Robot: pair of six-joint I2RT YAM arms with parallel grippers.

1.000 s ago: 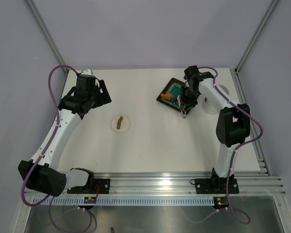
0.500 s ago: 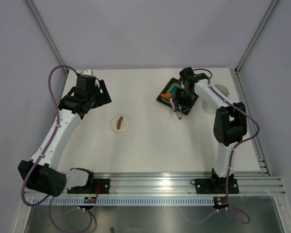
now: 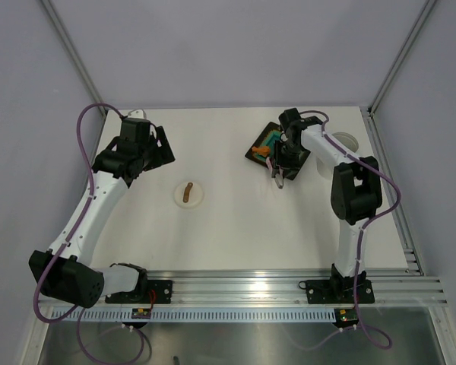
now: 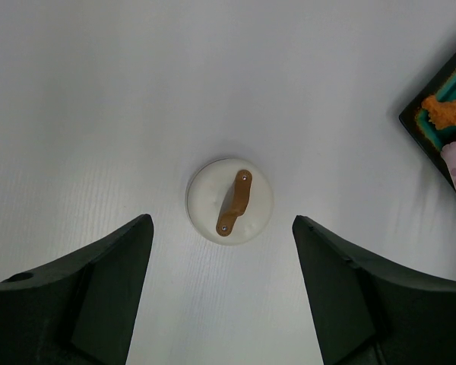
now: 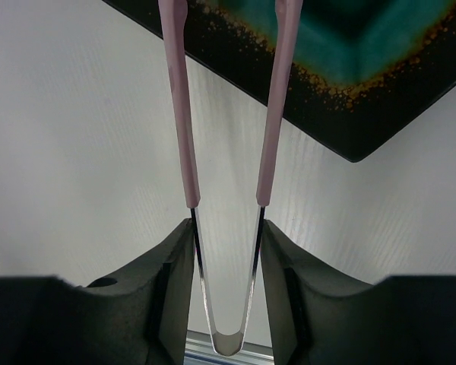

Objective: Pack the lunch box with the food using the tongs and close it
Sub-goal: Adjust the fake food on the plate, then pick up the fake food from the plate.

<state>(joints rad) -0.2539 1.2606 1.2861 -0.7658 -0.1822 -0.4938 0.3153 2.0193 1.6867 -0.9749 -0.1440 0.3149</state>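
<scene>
On the black tray [image 3: 260, 141], upper middle of the overhead view: the food [image 3: 264, 151] lies here. An orange piece shows plainly; the other pieces are too small or too hidden to sort.
Right claw [image 5: 226, 228]: closed at a middling width on the tongs [image 5: 184, 114], one finger pressing each pink arm near the joined end.
Tongs' tips: they reach over the tray's edge and out of the wrist view, so I cannot tell if they hold a piece.
Lunch box [image 3: 352, 141]: at the right of the overhead view, beyond the right arm and partly hidden by it. It is uncovered, and its inside cannot be made out.
Lid [image 4: 229, 199]: flat on the table, left of centre, brown handle up, well apart from the tub.
Left claw [image 3: 163, 150]: wide open and empty, looking down on the lid.
Done, by my judgement: tongs taken up and brought to the tray.
Left to do: carry the pieces to the tub, then fit the lid.
</scene>
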